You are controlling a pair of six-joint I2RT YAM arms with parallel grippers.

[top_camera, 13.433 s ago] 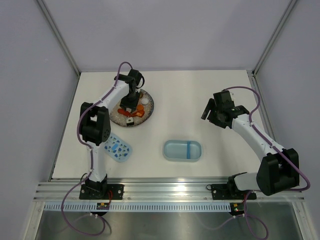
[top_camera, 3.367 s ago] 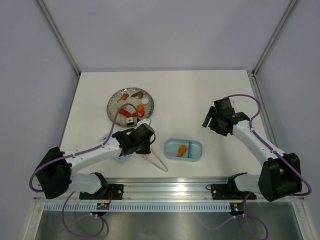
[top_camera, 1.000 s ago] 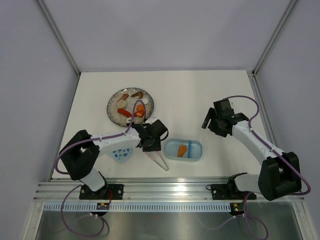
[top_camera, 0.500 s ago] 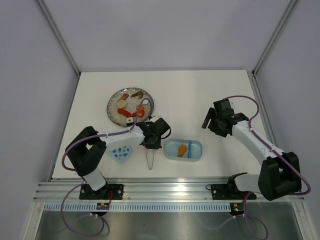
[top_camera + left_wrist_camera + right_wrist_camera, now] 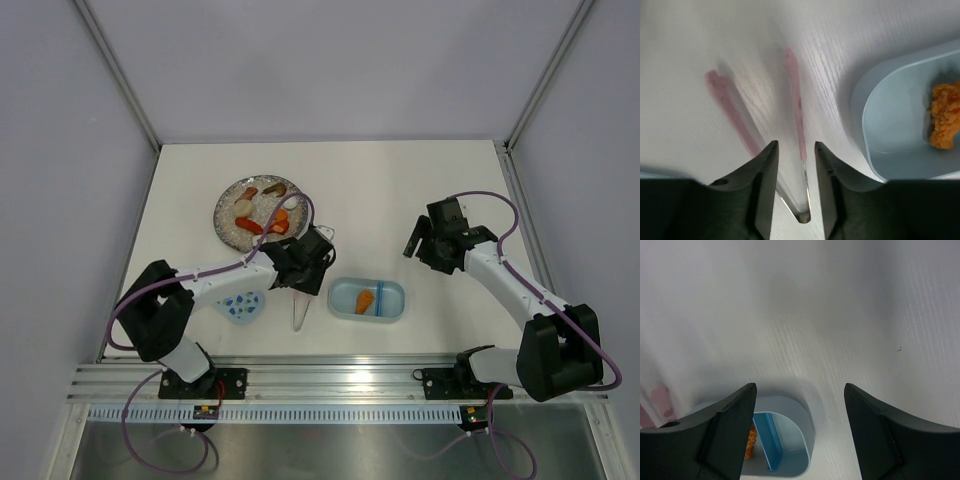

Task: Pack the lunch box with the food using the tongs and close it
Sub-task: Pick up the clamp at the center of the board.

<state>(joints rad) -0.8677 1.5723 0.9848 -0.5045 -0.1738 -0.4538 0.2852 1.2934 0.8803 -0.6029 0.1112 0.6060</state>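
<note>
One tongs [image 5: 796, 100] on the table under open left gripper [image 5: 795, 146], just beside one lunch box [image 5: 865, 100]; one orange food piece [image 5: 945, 120] inside; right gripper [image 5: 800, 387] wide apart, empty; one lid [image 5: 243, 303], one plate [image 5: 222, 225] near

1. The plate [image 5: 226, 232] sits on the table [image 5: 400, 180] at the far left, with several food pieces [image 5: 250, 225] on it.
2. The lunch box [image 5: 392, 299] lies nearer the front edge, about midway across, to the right of the plate and in front of it.
3. One food piece [image 5: 365, 299] lies in the lunch box's left compartment, just left of the divider.
4. The lid [image 5: 240, 308] lies left of the lunch box, in front of the plate, partly under my left arm.
5. The tongs [image 5: 299, 310] reach toward the front edge between the lid and the lunch box, their joined end in front of my left claw [image 5: 795, 146].
6. My right claw [image 5: 800, 386] is behind and to the right of the lunch box.
</note>
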